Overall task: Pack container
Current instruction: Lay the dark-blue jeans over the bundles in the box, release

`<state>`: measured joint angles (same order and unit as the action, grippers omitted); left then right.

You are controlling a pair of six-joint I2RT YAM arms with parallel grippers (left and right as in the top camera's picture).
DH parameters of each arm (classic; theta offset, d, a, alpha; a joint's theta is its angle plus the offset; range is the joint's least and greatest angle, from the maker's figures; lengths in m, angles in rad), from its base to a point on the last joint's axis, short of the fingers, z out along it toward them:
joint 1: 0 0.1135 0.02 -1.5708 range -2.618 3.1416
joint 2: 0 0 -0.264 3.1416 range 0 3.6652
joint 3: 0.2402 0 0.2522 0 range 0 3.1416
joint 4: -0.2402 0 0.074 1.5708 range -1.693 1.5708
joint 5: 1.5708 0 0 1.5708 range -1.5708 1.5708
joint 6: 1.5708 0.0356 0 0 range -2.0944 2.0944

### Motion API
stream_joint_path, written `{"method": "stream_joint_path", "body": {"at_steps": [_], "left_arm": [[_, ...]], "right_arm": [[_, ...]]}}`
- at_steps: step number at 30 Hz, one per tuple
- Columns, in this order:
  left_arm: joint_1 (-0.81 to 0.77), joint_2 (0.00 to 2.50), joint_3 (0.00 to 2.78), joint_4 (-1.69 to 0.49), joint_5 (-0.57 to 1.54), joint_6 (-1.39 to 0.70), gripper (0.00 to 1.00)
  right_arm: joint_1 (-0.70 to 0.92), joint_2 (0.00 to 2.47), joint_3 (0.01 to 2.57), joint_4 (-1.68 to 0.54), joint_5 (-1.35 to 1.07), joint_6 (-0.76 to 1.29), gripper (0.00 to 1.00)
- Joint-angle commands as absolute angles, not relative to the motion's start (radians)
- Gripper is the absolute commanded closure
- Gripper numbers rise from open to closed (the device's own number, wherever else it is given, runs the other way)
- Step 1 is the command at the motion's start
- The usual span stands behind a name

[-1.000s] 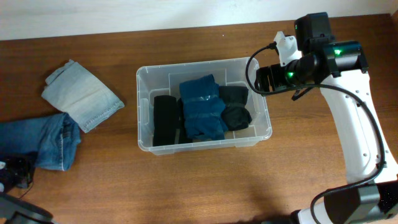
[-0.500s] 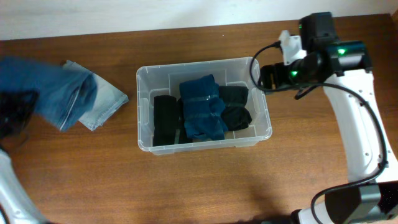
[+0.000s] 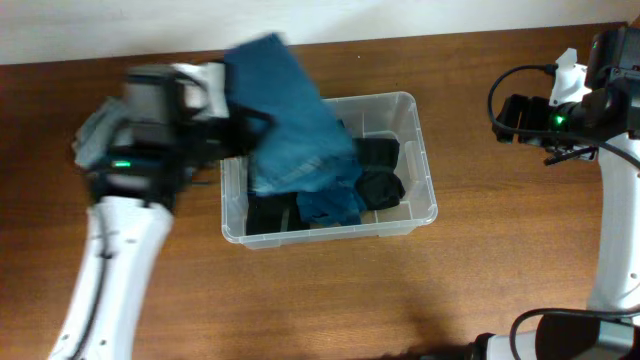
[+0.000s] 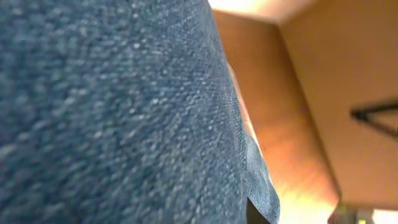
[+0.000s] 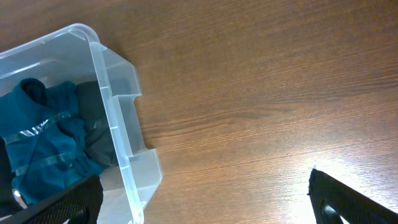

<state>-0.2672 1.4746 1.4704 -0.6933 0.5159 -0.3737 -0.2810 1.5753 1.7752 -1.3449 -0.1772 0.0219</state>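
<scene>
The container [image 3: 426, 205] is a clear plastic bin at mid-table. It holds a teal garment [image 3: 332, 205], black rolled items [image 3: 378, 172] and a black folded piece [image 3: 266, 213]. My left gripper [image 3: 243, 130] is shut on dark blue jeans [image 3: 292, 125], which hang over the bin's left and back part. The fingers are hidden by the cloth. The denim [image 4: 112, 112] fills the left over half of the left wrist view. My right gripper [image 3: 507, 118] is open and empty, over bare table to the right of the bin. In the right wrist view its fingers [image 5: 199, 208] spread wide beside the bin's corner [image 5: 115, 118].
A folded light-blue denim piece [image 3: 88, 140] lies at the far left, mostly hidden under my left arm. Brown wooden table [image 3: 480, 280] lies around the bin. A pale wall edge runs along the back.
My left arm has swung right, carrying the jeans from the table's left side to over the bin. My right arm has drawn back to the right, away from the bin.
</scene>
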Motion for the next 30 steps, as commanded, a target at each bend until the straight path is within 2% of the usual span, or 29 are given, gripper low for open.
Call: {"method": "stream_joint_path", "body": {"at_steps": [1,8,20,21,23,24,26,27,30], "left_arm": [[-0.421,1.52,1.499,-0.62,0.405,-0.344,0.99],[-0.559,1.674,1.499,-0.523,0.358,-0.389,0.99],[-0.6,1.868,1.499,-0.508,0.403,-0.395,0.98],[-0.599,1.87,1.499,-0.514,0.394,-0.395,0.89],[-0.595,1.87,1.499,-0.524,0.382,-0.373,0.59],[-0.591,1.87,1.499,-0.531,0.375,-0.348,0.47],[-0.577,1.869,1.499,-0.561,0.335,-0.302,0.13],[-0.57,1.868,1.499,-0.584,0.295,-0.282,0.01],[-0.54,1.863,1.499,-0.677,0.04,-0.232,0.01]], "right_arm": [[-0.282,1.561,1.768,-1.347,-0.175,0.027,0.01],[-0.282,1.561,1.768,-1.348,-0.175,0.027,0.01],[-0.282,1.561,1.768,-1.347,-0.175,0.027,0.02],[-0.282,1.561,1.768,-1.347,-0.175,0.027,0.01],[-0.282,1.561,1.768,-1.347,-0.175,0.027,0.02],[-0.282,1.561,1.768,-1.347,-0.175,0.027,0.02],[-0.282,1.561,1.768,-1.347,-0.175,0.027,0.02],[-0.282,1.561,1.768,-1.347,-0.175,0.027,0.01],[-0.282,1.561,1.768,-1.346,-0.175,0.027,0.01]]}}
